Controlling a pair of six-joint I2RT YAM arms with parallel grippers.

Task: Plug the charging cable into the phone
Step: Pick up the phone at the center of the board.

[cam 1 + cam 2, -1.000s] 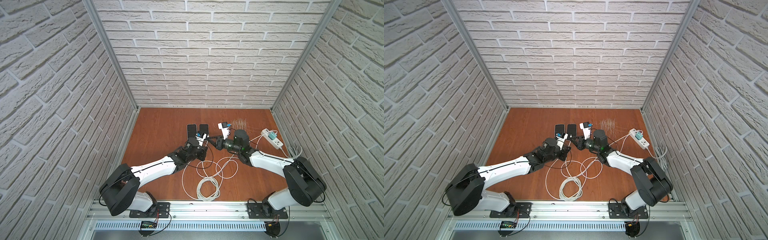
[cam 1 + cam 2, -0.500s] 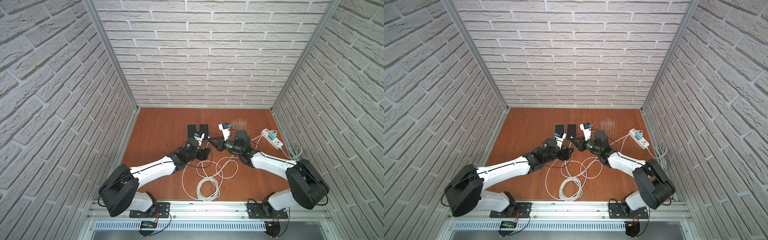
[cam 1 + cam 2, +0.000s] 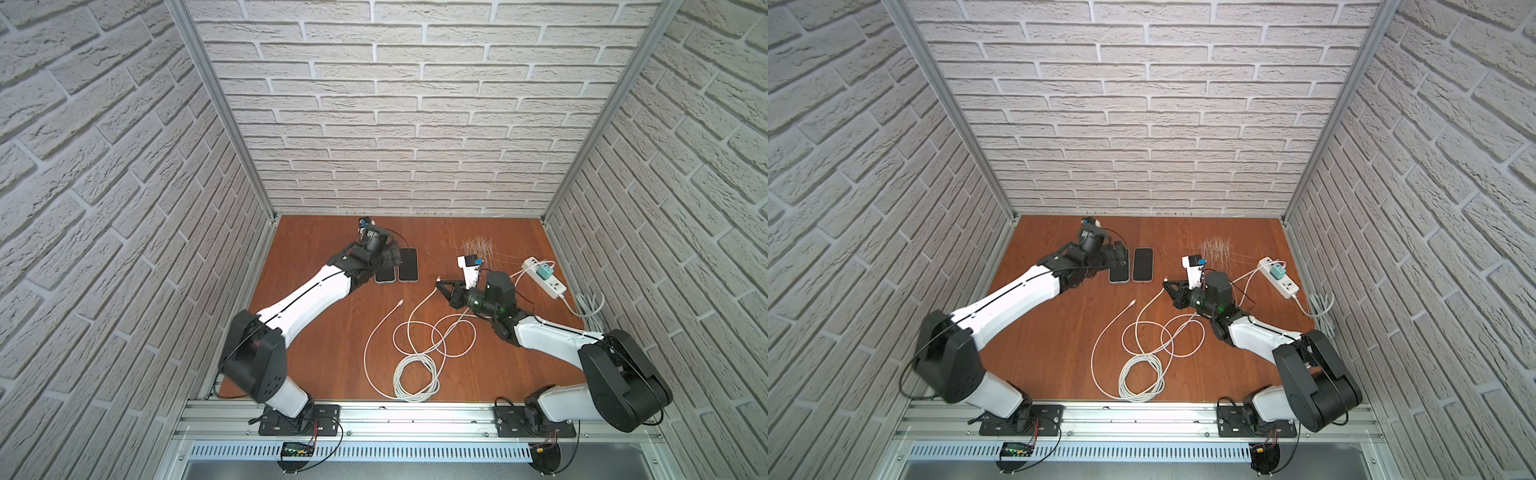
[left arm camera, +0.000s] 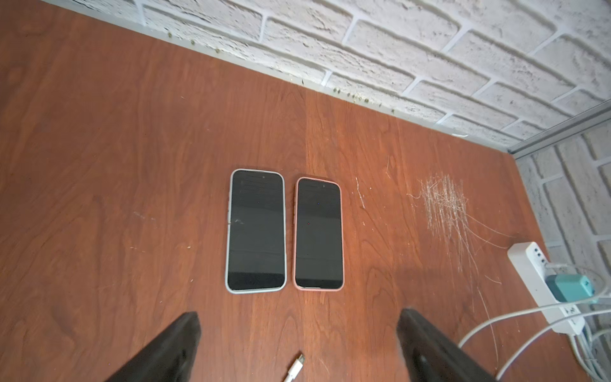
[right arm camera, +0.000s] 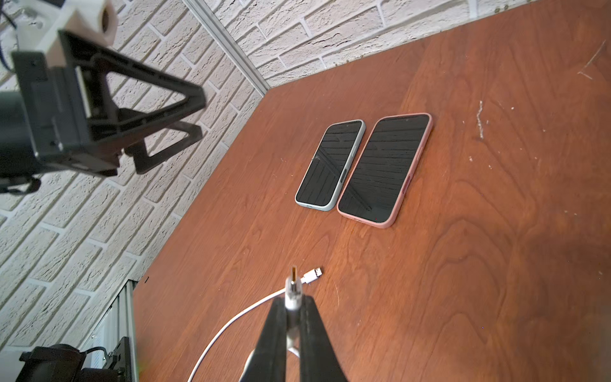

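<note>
Right wrist: brick-walled wooden table (image 5: 463, 264); right gripper (image 5: 293, 309) pinches cable plug (image 5: 293, 286), left gripper (image 5: 200, 115) spread.

White links (image 3: 307, 299), black joints (image 3: 253, 357)

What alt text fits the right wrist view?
Right pincer shut on a white cable plug, aimed at the grey phone and pink phone lying side by side on the table. A second plug lies loose; left pincer open.

The desk (image 4: 99, 132) is smooth wood grain, scuffed with pale scratches (image 4: 443, 201) near the glossy white plastic power strip (image 4: 525, 264). The pink-cased phone (image 4: 319, 231) and grey-cased phone (image 4: 256, 231) show glossy black glass in matt cases. The white plastic cable (image 5: 292, 287) ends in bare metal.
</note>
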